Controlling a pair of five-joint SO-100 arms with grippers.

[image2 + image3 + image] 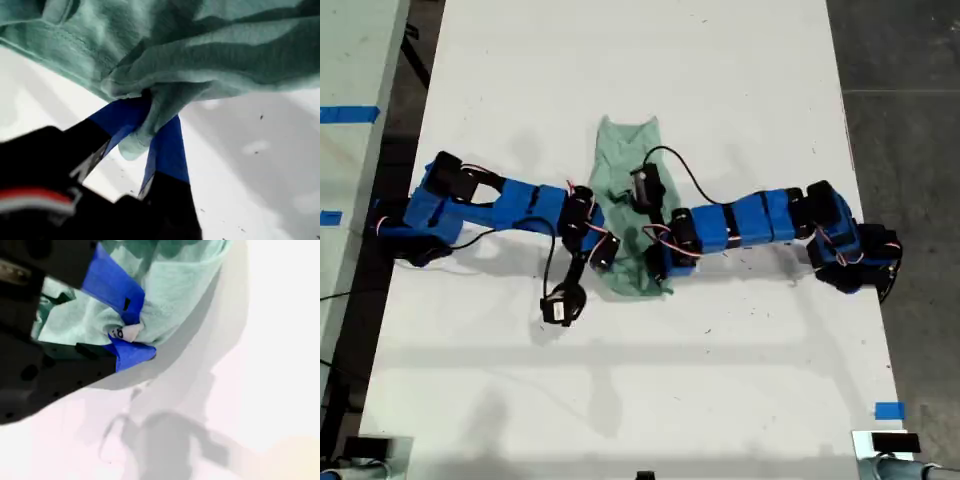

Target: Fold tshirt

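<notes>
White counter carries the tshirt bunched mid-surface between our arms, both jaws pinching small bits of cloth, so we judge either thin hold may slip mid-fold.

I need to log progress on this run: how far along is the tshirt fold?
Done: the tshirt is already gathered into a narrow strip on the table. In hand: my first gripper and my second gripper are each shut on a bunch of fabric, the second one at the white label. Left: laying it flat and squaring it; it looks crumpled, not neatly folded.
</notes>
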